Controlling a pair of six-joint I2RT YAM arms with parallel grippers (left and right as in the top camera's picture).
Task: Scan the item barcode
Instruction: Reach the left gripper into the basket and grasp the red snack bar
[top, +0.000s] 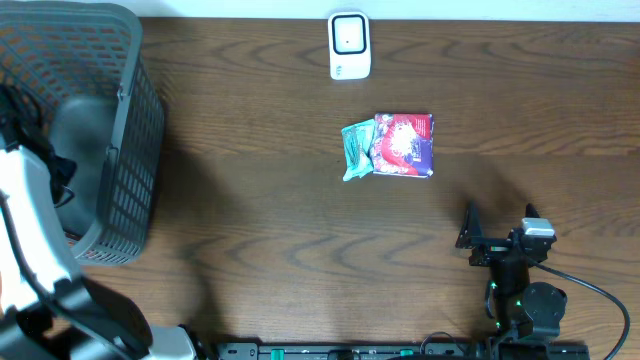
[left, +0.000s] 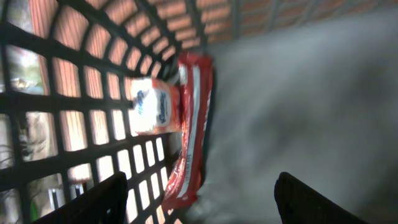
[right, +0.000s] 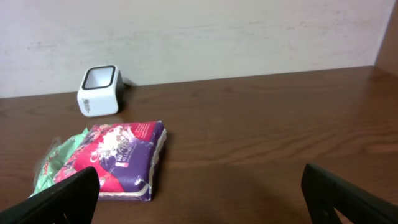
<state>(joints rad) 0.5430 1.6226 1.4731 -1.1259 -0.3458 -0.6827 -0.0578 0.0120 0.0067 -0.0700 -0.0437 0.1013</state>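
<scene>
Overhead: scanner (top: 349, 45) at the desk's (top: 250, 200) far edge; purple-red packet (top: 404, 145) mid-desk, touching green packet (top: 354, 150).
Left wrist only: red packet (left: 189, 137) inside basket (left: 311, 93), against its mesh wall; left fingers (left: 106, 199) spread, empty.
Right wrist: right fingers (right: 62, 199) wide apart, holding nothing.

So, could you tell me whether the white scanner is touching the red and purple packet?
Apart. The overhead view shows bare table between the white scanner and the red and purple packet.
</scene>
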